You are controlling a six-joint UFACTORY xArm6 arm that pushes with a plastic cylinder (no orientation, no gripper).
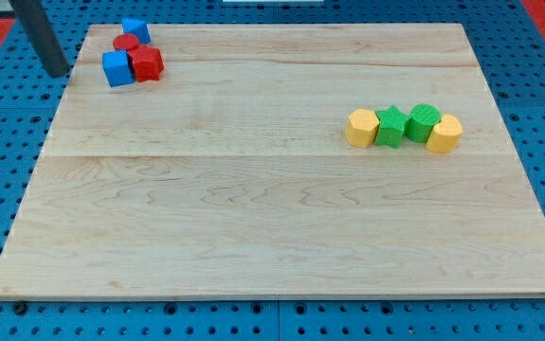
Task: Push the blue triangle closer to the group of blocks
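Observation:
My tip [57, 72] is at the view's top left, just off the wooden board's [253, 218] left edge, left of a cluster of blocks. That cluster holds a blue block [136, 29] at the top, likely the blue triangle, a red cylinder [125, 44] just below it, a blue cube [118, 69] and a red block [147, 63]. They touch or nearly touch one another. My tip is about a block's width left of the blue cube and touches nothing.
On the view's right lies a row of blocks: a yellow block [361, 128], a green star-like block [390, 127], a green cylinder [424, 122] and another yellow block [445, 134]. A blue pegboard [7, 142] surrounds the board.

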